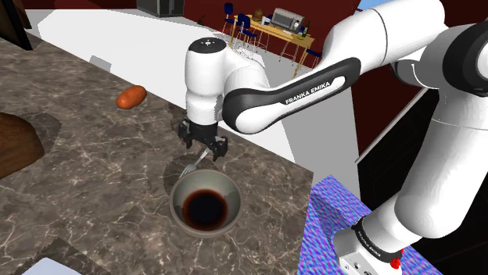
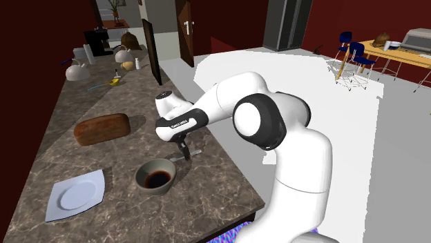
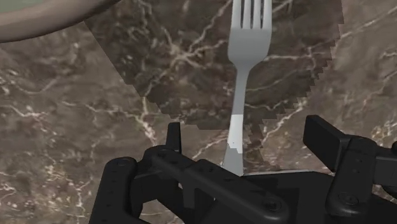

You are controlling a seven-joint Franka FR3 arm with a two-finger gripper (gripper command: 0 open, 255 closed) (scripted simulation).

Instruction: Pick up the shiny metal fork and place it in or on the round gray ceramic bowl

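— Near the bench [image 1: 94, 195] edge by the stand [image 1: 336, 234], what sits there?
— White arm [image 1: 274, 94] reaching over the brown marbled top, and under it the round grey bowl [image 1: 180, 199], dark inside.
— And the gripper [image 1: 206, 150]?
— Low over the bench, just beyond the bowl's rim, its fingers [image 3: 327, 143] spread apart.
— The fork [image 3: 240, 76]?
— Lying on the bench between those fingers, its handle touched by neither, tines end close to the bowl's rim.

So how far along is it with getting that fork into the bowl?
Reaching looks done: the open fingers straddle the fork handle without touching it. The fork lies on the counter beside the bowl. Gripping, lifting and placing it in the bowl remain.
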